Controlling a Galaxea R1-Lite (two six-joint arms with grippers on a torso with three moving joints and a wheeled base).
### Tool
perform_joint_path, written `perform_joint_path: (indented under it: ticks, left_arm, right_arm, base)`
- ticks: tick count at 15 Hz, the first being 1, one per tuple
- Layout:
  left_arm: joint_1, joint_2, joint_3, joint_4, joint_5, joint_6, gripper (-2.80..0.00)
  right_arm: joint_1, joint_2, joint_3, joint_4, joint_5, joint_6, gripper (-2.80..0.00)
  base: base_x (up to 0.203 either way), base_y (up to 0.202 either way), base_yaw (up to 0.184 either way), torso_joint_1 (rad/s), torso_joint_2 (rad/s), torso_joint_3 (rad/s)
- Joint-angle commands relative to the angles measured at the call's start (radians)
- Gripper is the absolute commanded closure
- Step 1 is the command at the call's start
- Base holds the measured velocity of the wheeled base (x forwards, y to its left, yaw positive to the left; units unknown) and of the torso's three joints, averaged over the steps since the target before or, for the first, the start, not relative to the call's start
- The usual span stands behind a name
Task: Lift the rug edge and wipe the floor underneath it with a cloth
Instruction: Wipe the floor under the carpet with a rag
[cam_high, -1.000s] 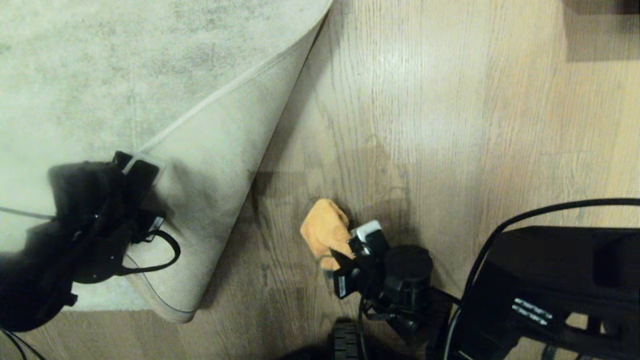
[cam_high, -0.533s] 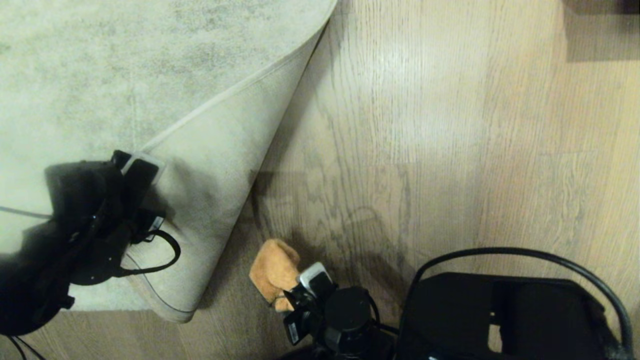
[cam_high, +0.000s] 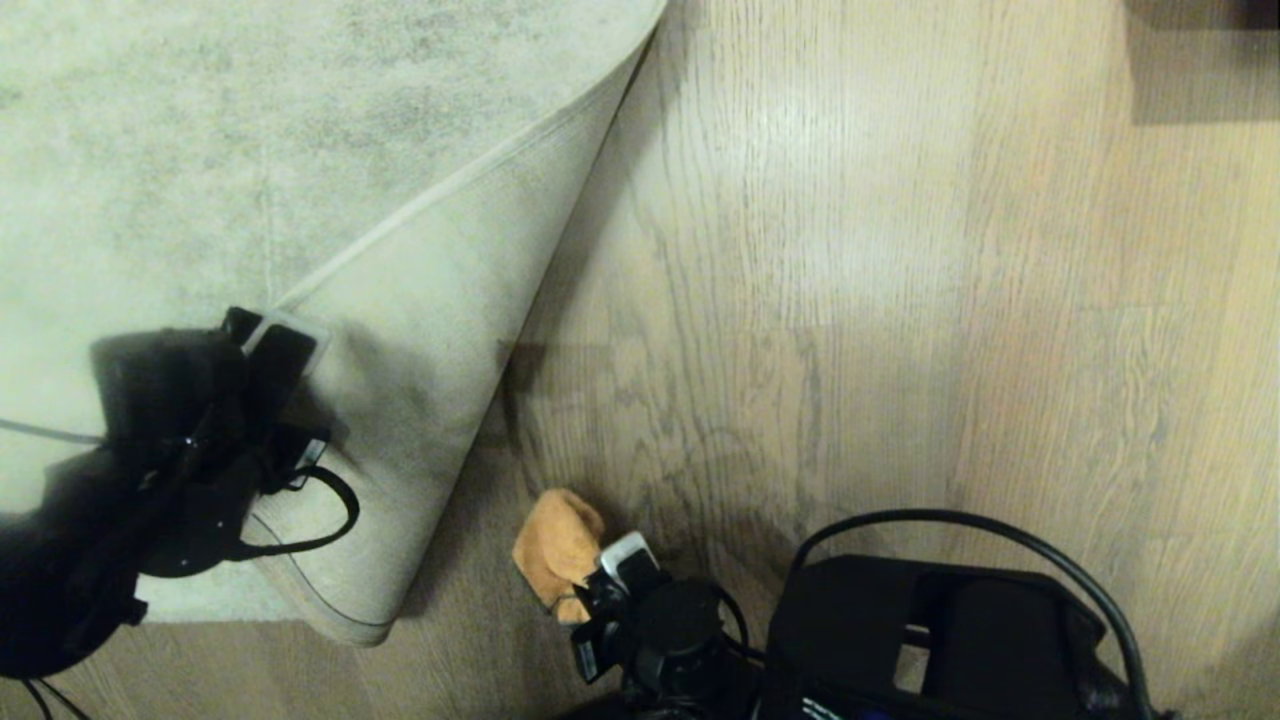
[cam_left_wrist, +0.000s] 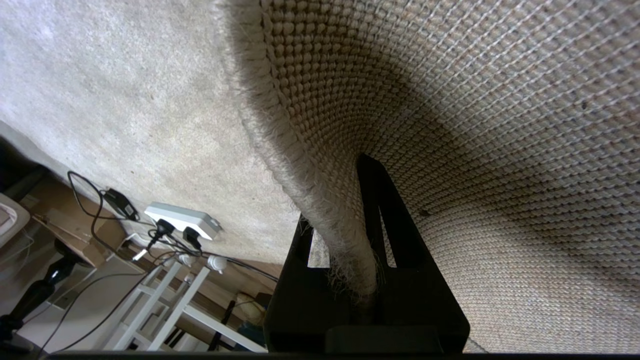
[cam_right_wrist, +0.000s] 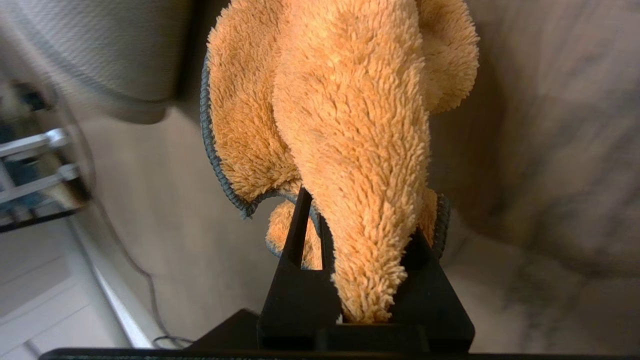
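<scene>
Here, L gripper (cam_high: 262, 345) is clamping the rug edge (cam_left_wrist: 320, 200), folding it back w/ cream woven backing up. R gripper (cam_high: 590, 590) is clenching the cloth (cam_high: 556, 545) above the floor (cam_high: 850, 300) near the fold. Beyond the rug: power strip (cam_left_wrist: 182, 220), cables, white frame (cam_left_wrist: 165, 300).

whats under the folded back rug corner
The rug edge, pinched by the left gripper, is folded back, baring wood floor. The right gripper holds the orange cloth there. Floor beneath the fold itself is hidden.
</scene>
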Motion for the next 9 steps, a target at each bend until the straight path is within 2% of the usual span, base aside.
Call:
perform_joint_path:
  ticks: [1, 9]
  left_arm:
    - [0.001, 0.008, -0.002, -0.004, 0.003, 0.003, 0.0]
    - [0.001, 0.027, -0.005, -0.004, 0.004, 0.001, 0.0]
  right_arm:
    - [-0.037, 0.006, 0.002, -0.01, -0.002, 0.0, 0.0]
    - [-0.214, -0.1, 0.036, 0.005, -0.004, -0.005, 0.0]
  base:
    - [0.0, 0.0, 0.0, 0.0, 0.0, 0.0]
    - [0.0, 0.0, 0.0, 0.0, 0.0, 0.0]
